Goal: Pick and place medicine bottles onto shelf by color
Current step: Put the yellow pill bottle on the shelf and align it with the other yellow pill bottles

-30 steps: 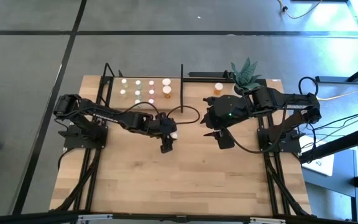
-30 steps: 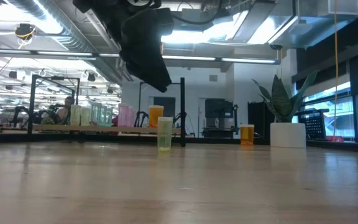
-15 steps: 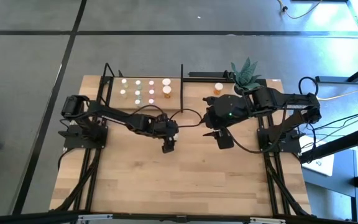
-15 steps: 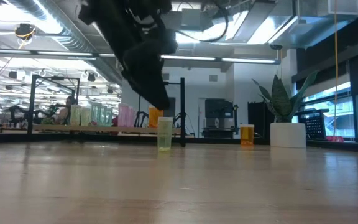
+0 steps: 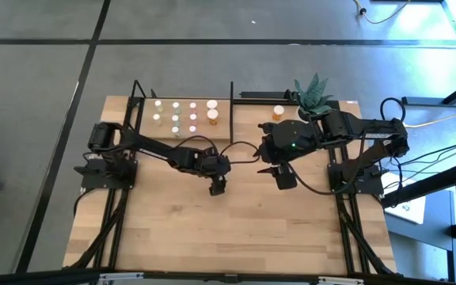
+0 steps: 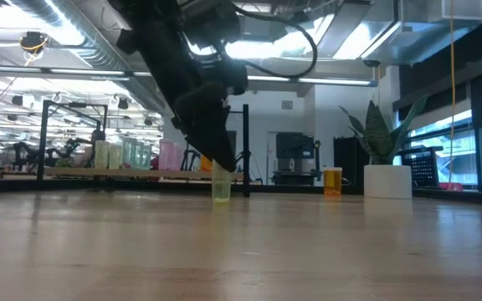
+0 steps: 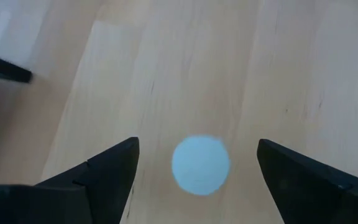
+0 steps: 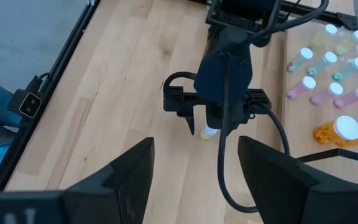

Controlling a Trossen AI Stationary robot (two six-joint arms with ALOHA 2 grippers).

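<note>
Pale wood worktop [image 5: 212,229], shelf [image 5: 182,114] at upper left of the high view.
Left gripper [image 7: 197,180] jaws apart astride yellow bottle [image 6: 221,186]; descend centred, then close gently; right gripper [image 8: 194,180] apart, empty.

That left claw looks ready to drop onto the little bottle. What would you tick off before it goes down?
1. Left gripper open wide enough: ok, fingers apart either side of the white cap.
2. Bottle upright on the table: ok.
3. Bottle centred between the fingers: ok, seen from the left wrist.
4. Bottle colour for sorting: pale yellow, it seems.
5. Right gripper out of the way: ok, hanging apart, empty.
6. Room on the shelf: cannot tell; bottles already stand in rows.
</note>
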